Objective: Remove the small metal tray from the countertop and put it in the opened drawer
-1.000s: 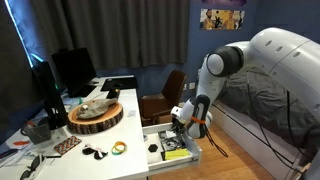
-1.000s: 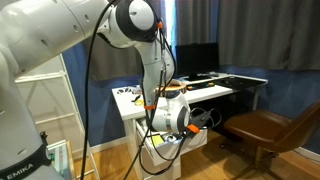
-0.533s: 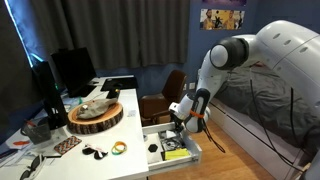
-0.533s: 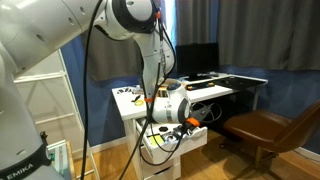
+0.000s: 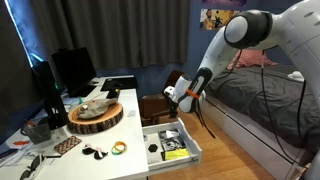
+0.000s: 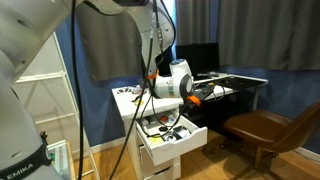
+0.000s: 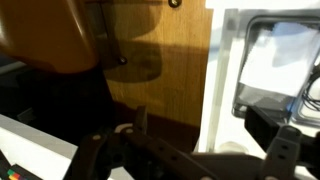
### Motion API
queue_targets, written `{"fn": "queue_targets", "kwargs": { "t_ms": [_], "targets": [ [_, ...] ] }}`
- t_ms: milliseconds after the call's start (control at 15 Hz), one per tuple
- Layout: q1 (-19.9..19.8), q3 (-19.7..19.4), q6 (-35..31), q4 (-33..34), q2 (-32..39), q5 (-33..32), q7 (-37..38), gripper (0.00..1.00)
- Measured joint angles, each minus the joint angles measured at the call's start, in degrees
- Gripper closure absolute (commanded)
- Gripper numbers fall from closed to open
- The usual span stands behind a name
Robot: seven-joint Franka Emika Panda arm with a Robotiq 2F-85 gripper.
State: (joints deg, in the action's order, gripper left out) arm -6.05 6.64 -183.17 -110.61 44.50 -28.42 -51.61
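Gripper (image 5: 179,96) has lifted clear of the drawer (image 5: 192,153) since a second ago, fingers (image 7: 95,156) spread wide and empty, so the release looks done. Small metal tray (image 7: 281,65) sits in the drawer, about 1 o'clock from the fingers in the wrist view, well apart, no contact.

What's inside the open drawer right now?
Inside the drawer, a metal tray sits toward the back, with a yellow-and-black item nearer the front and a dark object beside them. The floor under them is covered, and anything smaller is blurred.
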Motion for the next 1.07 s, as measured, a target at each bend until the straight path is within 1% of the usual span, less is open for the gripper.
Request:
{"fn": "queue_targets", "kwargs": {
  "t_ms": [133,333,467,600,667,800,933,1067],
  "targets": [
    [-6.7,9.2,5.0,-2.1,-3.0,2.1,-0.3,0.0],
    [-16.2,22.9,11.2,-4.6,-5.8,9.6,-1.9,0.0],
    [-22.4,31.5,14.8,-5.3,-6.4,16.2,-3.9,0.0],
    [-27.5,38.7,17.7,-5.7,-6.5,23.3,-5.5,0.0],
    [-29.4,41.3,18.7,-5.8,-6.5,26.4,-5.5,0.0],
    [-31.8,44.6,19.3,-6.2,-6.5,31.2,-5.3,0.0],
    [-32.9,46.3,19.9,-6.8,-6.6,33.7,-4.9,0.0],
    [-34.1,48.4,22.2,-7.7,-6.7,34.9,-5.1,0.0]
  ]
}}
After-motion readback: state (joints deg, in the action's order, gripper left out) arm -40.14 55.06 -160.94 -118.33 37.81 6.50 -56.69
